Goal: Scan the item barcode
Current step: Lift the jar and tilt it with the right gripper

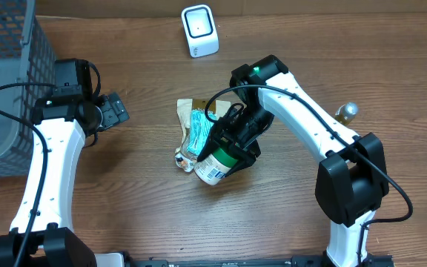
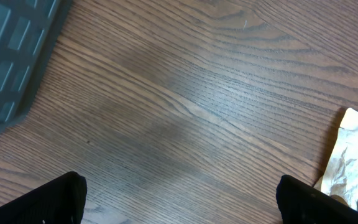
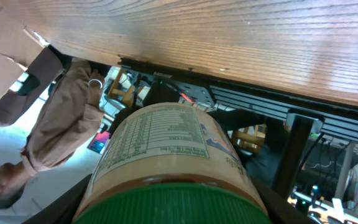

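Table of brown wood fills my overhead view. Grey basket sits far left of the scanner. Below the scanner lies a crumpled pouch. There too, my right gripper is clamped around the green-lidded jar. Below-left of the scanner, my left gripper stands wide apart, empty.

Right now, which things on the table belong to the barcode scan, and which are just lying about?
For the job:
- green-lidded jar, held in the right arm's jaws
- white scanner

Lying about:
- teal and brown packet
- grey mesh basket
- small silvery object
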